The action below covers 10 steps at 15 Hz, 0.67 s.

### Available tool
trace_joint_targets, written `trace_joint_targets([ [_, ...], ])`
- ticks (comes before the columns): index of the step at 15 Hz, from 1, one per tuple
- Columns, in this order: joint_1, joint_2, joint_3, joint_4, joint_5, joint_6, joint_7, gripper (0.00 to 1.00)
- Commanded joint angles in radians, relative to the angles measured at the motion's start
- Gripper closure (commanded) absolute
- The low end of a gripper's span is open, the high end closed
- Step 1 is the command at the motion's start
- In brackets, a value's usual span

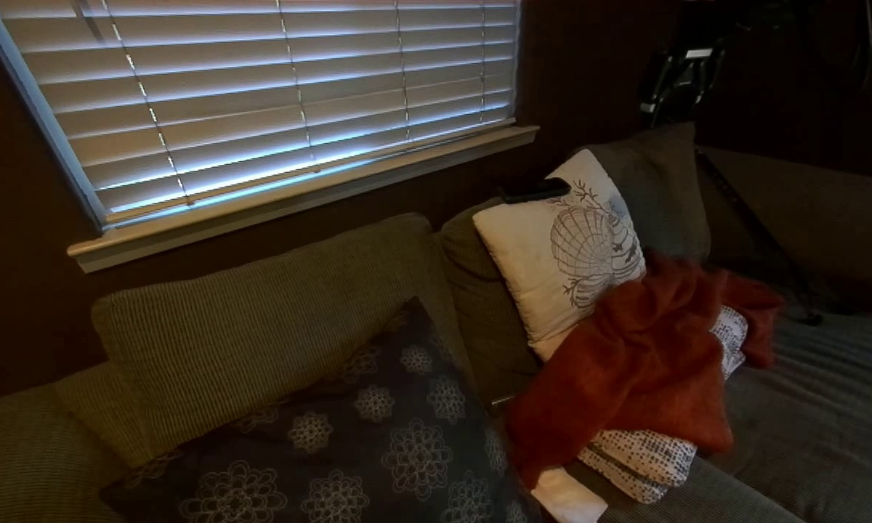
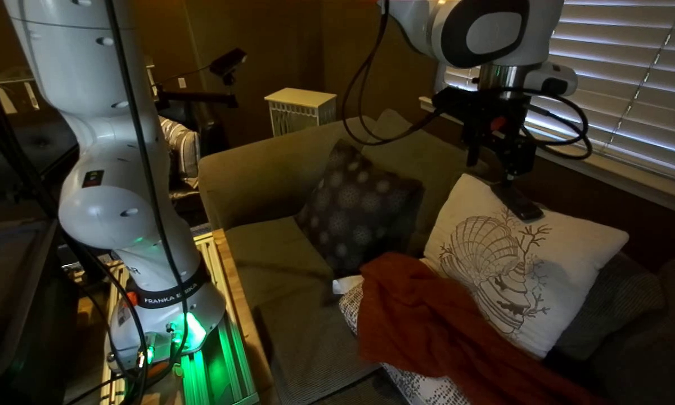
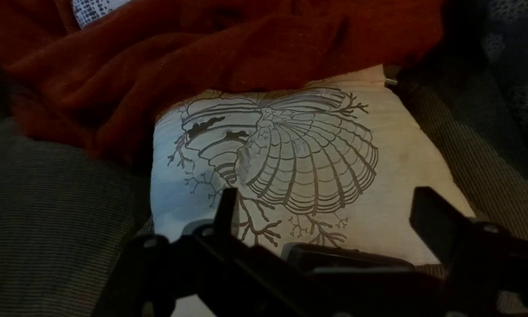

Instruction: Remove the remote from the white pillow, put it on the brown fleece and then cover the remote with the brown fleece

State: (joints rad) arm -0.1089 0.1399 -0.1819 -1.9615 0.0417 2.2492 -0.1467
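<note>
Black claw (image 3: 326, 191), wide apart at the jaws. Just below, partly hidden in the wrist view, dark remote (image 2: 518, 202), lying on the top edge of the white pillow (image 2: 514, 264), tilted against the back of the sofa (image 2: 309, 292). Hard to tell about contact with the claw. Farther on, rust-brown blanket (image 2: 430, 320), crumpled over the pillow's lower edge and a dotted white cloth (image 1: 650, 454). Farther off, dark flowered cushion (image 2: 360, 208), then pale cabinet (image 2: 302, 98) beyond the sofa's arm.
</note>
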Motion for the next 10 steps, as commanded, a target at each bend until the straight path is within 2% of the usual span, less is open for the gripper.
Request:
trace_joint_targets([
  [1,-0.022,0.051,0.027,0.038,0.064,0.044,0.038,0.0],
  [5,-0.022,0.107,0.035,0.087,0.089,0.07,0.108,0.0],
  [10,-0.022,0.208,0.045,0.206,0.078,0.031,0.175,0.0],
])
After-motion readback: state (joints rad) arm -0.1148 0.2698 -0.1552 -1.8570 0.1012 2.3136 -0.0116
